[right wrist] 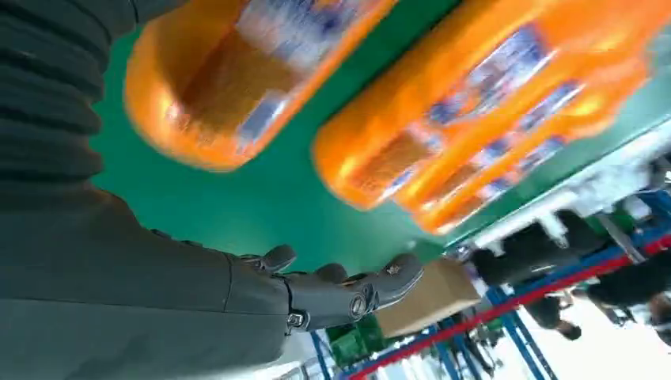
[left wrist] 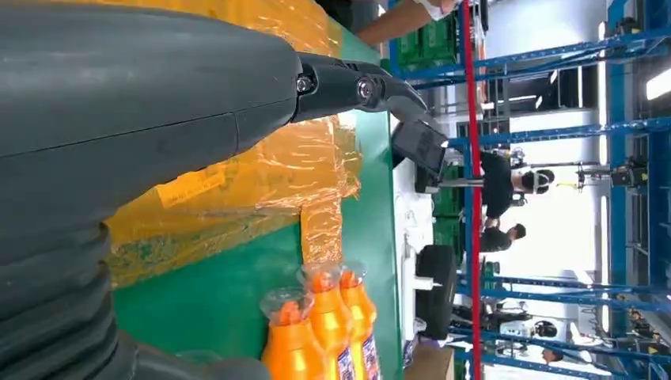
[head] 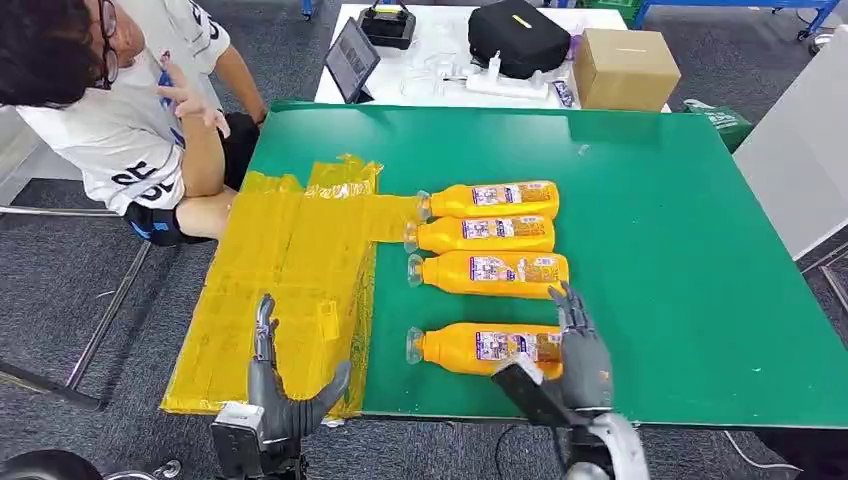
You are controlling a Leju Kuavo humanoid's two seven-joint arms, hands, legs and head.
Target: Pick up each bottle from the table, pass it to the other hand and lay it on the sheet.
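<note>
- My right hand (head: 578, 352) is over the near edge of the green table (head: 690, 290), right above the base end of the nearest bottle (head: 482, 348). The fingers are spread and straight, and they hold nothing. In the head view I cannot tell if the palm touches this bottle.
- In the right wrist view the fingers (right wrist: 348, 294) are stretched out free in the air, and the orange bottles are blurred beside them.
- My left hand (head: 282, 392) is over the near end of the yellow sheet (head: 290, 270), to the left of the nearest bottle. It is released, fingers apart, nothing inside it.
- The nearest bottle lies on its side on the table, alone, with the cap toward the sheet and just beside the sheet's edge.
- Three other bottles (head: 487, 235) lie side by side farther from me than the nearest bottle, also with the caps toward the sheet. The two far ones have the caps at the strip of the sheet.
- No bottle lies fully on the sheet.
- A person (head: 120, 110) sits beyond the far left corner of the sheet.
- A cardboard box (head: 624, 68) and a black bag (head: 520, 36) are on a white table behind the green one.
</note>
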